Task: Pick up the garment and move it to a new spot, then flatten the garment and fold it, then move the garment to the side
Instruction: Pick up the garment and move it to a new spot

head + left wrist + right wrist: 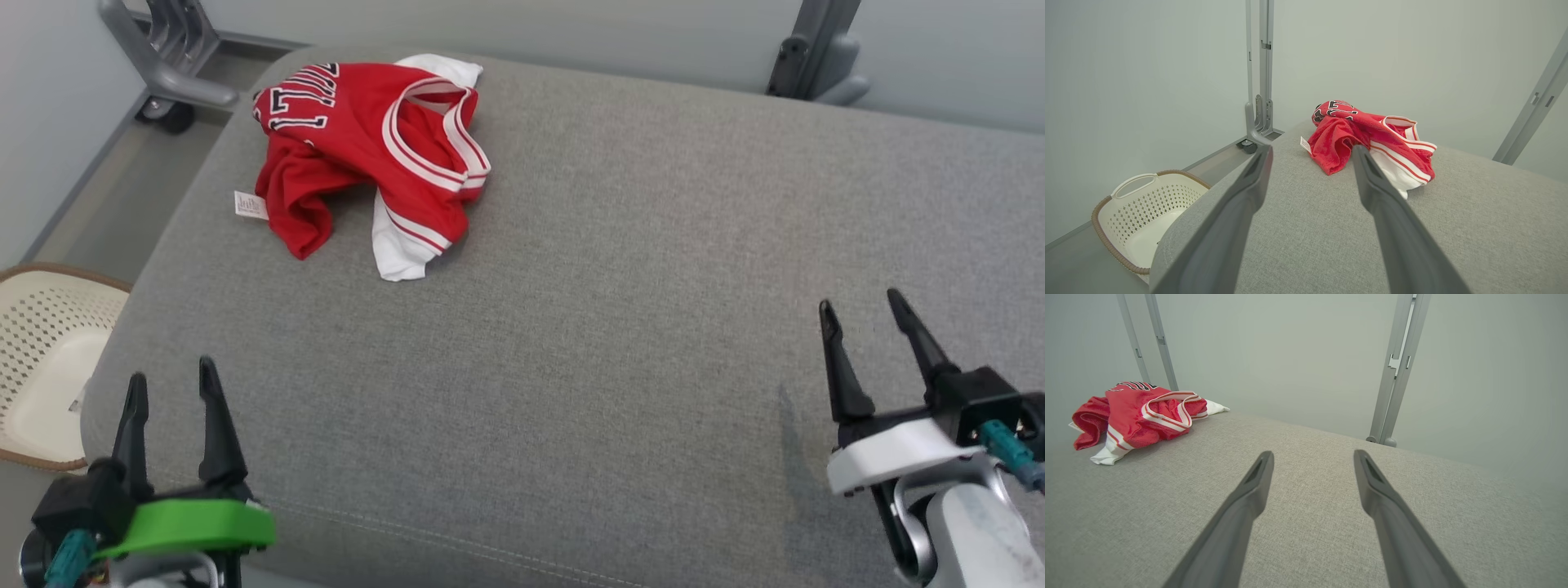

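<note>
**A:** While the wide grey worktop (620,327) carries the red-and-white garment (367,155) crumpled at its far left corner, I'd judge nothing is done: no lift, no flattening, no fold, no shift aside.

**B:** And the pincers?

**A:** Both stand released and empty at the near edge, the left pincer (171,369) and the right pincer (860,298), well apart from the cloth. The left one points toward it.

**B:** The surroundings?

**A:** Pale plain walls (571,24), grey metal posts (816,49) behind, a fabric top with a stitched seam (457,539) near the front, a cream perforated basket (33,327) on the floor (106,188) to the left, and a small white label (250,204) sticking out of the cloth.
</note>
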Tool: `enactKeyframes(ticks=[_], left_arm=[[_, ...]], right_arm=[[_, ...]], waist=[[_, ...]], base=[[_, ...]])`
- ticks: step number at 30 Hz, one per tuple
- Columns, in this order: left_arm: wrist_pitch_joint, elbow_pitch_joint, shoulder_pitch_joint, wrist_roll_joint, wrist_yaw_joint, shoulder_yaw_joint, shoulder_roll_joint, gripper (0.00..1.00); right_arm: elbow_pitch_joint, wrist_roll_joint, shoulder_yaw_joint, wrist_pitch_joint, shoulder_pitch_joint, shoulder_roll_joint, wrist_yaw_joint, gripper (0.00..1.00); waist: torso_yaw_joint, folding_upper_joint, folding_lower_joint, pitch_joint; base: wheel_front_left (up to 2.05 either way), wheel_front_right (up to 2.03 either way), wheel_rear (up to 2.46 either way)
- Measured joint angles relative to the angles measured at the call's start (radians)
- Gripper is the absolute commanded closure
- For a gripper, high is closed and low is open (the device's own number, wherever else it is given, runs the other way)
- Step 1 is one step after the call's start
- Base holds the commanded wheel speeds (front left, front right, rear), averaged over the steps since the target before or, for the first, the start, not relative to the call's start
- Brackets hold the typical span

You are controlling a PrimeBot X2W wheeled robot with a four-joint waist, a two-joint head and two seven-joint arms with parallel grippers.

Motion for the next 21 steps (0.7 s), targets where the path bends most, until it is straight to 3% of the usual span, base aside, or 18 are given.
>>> enactKeyframes(ticks=[8, 16, 21], left_arm=[[0.0, 0.129, -0.322, 0.007, -0.018, -0.039, 0.009, 0.0], [0.002, 0.314, -0.648, -0.031, -0.034, -0.013, 0.077, 0.0], [0.078, 0.459, -0.801, -0.069, -0.038, 0.012, 0.127, 0.0]], right_arm=[[-0.063, 0.007, -0.002, 0.0, -0.148, -0.066, 0.0, 0.0], [-0.117, 0.03, 0.025, 0.0, -0.237, -0.069, 0.0, 0.0], [-0.138, 0.037, 0.036, 0.0, -0.258, -0.059, 0.0, 0.0]], waist=[[-0.04, 0.0, 0.0001, 0.196], [-0.107, 0.0, 0.0004, 0.396], [-0.172, 0.0, 0.0004, 0.475]], base=[[0.0, 0.0, 0.0], [0.0, 0.0, 0.0], [0.0, 0.0, 0.0]])
